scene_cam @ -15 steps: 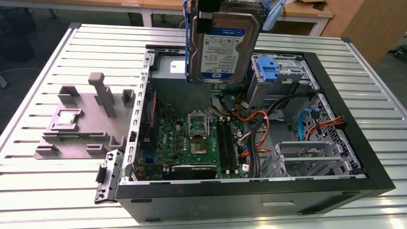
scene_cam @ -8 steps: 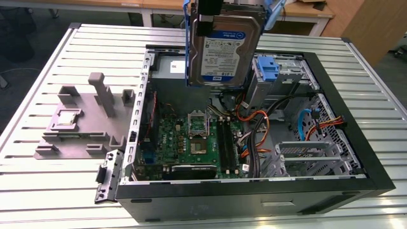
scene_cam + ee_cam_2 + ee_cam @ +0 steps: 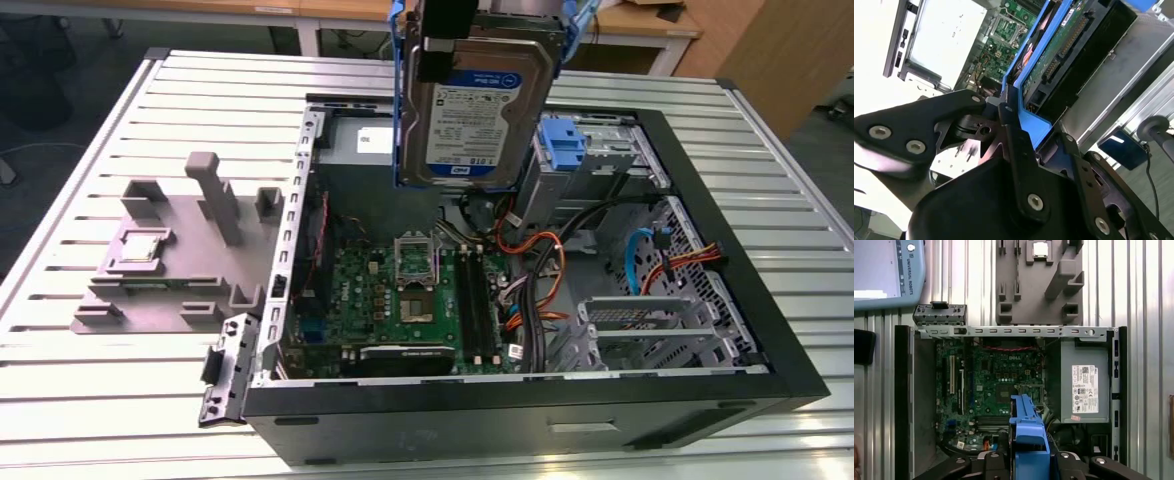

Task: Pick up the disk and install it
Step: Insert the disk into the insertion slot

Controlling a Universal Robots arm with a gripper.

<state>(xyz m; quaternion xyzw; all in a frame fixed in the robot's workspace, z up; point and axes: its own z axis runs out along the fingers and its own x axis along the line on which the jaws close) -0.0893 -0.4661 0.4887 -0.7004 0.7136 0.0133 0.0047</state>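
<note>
The disk (image 3: 477, 110), a silver-grey hard drive with a white-and-blue label in a blue plastic carrier, hangs upright above the far end of the open computer case (image 3: 747, 330). My gripper (image 3: 445, 40) is shut on its upper end. In the second wrist view the black fingers (image 3: 1006, 117) clamp the blue carrier, and the disk is seen edge-on. In the first wrist view the carrier's blue edge (image 3: 1028, 432) sticks out from the gripper (image 3: 1029, 460), over the motherboard (image 3: 994, 385).
A blue bracket (image 3: 562, 140) sits in the drive cage (image 3: 607, 150) at the case's far right. A grey fixture (image 3: 174, 260) carrying a small square chip (image 3: 144, 245) stands left of the case on the slatted metal table (image 3: 80, 400). Cables (image 3: 534, 270) cross the case interior.
</note>
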